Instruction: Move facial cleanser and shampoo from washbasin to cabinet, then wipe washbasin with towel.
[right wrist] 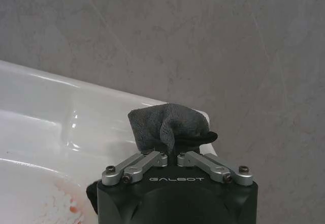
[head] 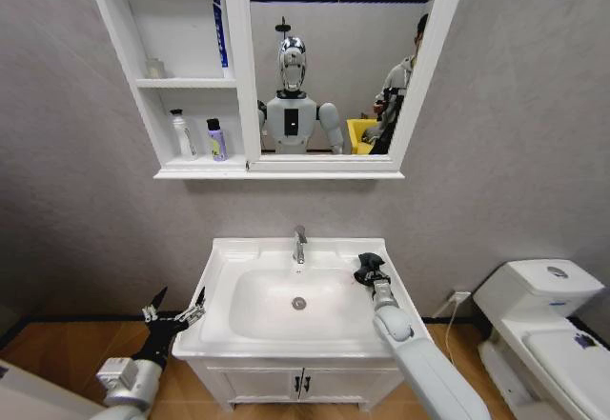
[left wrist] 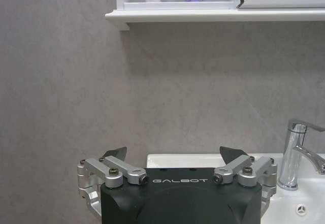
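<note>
Jaws of right gripper [right wrist: 170, 155] pressed together on towel [right wrist: 167, 127], pinching a bunched fold; remainder of cloth standing up loose above the grip. Jaws of left gripper [left wrist: 172, 155] spread wide, holding nothing, parked off the front left corner of washbasin [head: 224, 249].

Towel located at right rear of washbasin deck, just beside bowl edge, close to the tap [head: 299, 245]. Two bottles [head: 200, 137] already standing on lowest shelf of cabinet [head: 143, 82]; washbasin deck free of bottles. Judged stage: transfer done, wiping in hand.

Risks noted:
- Narrow pinch on a soft fold. Drag against wet ceramic likely to pull cloth out of the grip, leaving bare metal on glaze.
- Loose upper portion of cloth not under the jaws. Contact made by little fabric, so poor coverage and possible scraping by the fingertips.
- Tap close on the inboard side. Sweep toward centre liable to snag cloth or strike the spout.
- Reddish staining on bowl surface in right wrist view. Light pass likely to smear, not lift.
</note>
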Motion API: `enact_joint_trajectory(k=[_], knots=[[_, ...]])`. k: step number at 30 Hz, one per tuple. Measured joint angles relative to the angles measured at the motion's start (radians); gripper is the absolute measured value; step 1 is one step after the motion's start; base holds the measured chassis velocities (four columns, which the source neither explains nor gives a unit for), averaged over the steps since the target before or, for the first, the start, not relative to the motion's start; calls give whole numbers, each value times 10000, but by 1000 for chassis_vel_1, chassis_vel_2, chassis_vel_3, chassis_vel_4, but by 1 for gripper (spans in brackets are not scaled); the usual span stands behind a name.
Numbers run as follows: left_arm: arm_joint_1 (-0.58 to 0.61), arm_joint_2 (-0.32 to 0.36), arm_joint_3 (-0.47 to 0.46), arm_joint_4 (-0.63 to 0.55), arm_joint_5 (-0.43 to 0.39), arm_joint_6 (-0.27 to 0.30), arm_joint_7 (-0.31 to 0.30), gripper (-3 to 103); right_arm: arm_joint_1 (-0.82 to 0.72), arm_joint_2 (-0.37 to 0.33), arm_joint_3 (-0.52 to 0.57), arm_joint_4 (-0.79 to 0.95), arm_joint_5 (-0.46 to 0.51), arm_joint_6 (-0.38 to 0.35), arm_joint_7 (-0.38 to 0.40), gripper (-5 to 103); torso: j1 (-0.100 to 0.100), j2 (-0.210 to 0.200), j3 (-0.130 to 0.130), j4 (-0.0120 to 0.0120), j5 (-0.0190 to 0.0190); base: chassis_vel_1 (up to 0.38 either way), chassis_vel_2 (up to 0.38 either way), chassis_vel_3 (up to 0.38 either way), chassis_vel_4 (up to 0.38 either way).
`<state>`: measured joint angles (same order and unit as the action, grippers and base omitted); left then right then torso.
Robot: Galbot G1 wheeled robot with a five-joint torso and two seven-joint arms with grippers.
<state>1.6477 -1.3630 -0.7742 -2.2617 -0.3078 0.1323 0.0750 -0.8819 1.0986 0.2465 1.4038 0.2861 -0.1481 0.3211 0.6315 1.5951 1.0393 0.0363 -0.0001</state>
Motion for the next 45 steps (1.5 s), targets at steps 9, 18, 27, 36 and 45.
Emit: enact_joint_trajectory(k=[9,18,27,36,45], knots=[[0,0,0,0,0,0,0,100,406,-588,259,-424,1657,275,-1325,2,0,0,1,1,2,0,0,0,0],[0,0,0,0,0,0,0,100,150,-611,134,81,2383,323,-1697,33,-1,0,0,1,2,0,0,0,0],[0,0,0,0,0,0,0,100,286,-541,65,-4,2296,251,-1603,66,-2,0,0,4,1,0,0,0,0],[0,0,0,0,0,0,1,100,195,-546,63,105,2013,616,-1885,99,-1,0,0,4,1,0,0,0,0],[-1,0,0,0,0,0,1,100,553,-296,-187,-395,1987,499,-1813,100,-2,0,0,3,1,0,0,0,0]])
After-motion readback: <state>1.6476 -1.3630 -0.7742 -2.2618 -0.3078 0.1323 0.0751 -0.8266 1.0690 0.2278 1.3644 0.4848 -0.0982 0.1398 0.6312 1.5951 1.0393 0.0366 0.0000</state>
